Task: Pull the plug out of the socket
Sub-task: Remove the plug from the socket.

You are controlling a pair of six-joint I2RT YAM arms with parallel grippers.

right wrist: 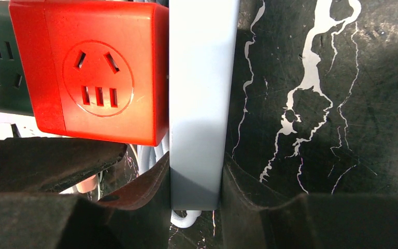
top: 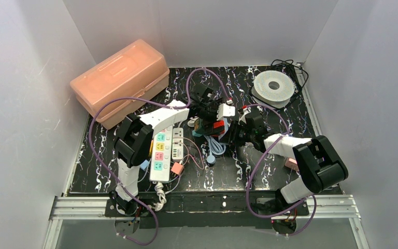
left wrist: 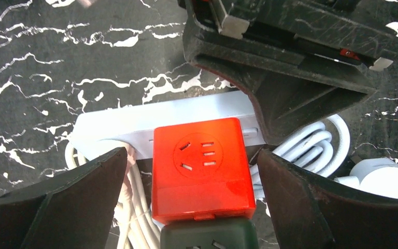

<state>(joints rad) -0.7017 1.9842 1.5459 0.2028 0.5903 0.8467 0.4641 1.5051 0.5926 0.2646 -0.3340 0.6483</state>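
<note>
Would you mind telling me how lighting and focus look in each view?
Top external: evenly lit and sharp, the red cube small at centre. Left wrist: the cube looks overexposed, glowing orange-red; the foreground fingers are dark and soft. Right wrist: a shadow crosses the white strip; the near fingers are underexposed.

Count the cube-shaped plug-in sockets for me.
2: a red plastic cube against the pale grey power strip, and a dark green plastic cube beside the red one. Others may be hidden.

We see plain white walls (top: 197,31) closing in a black tabletop (top: 228,179) veined with white marbling. An aluminium rail (top: 331,205) edges its near side. The light is even.
</note>
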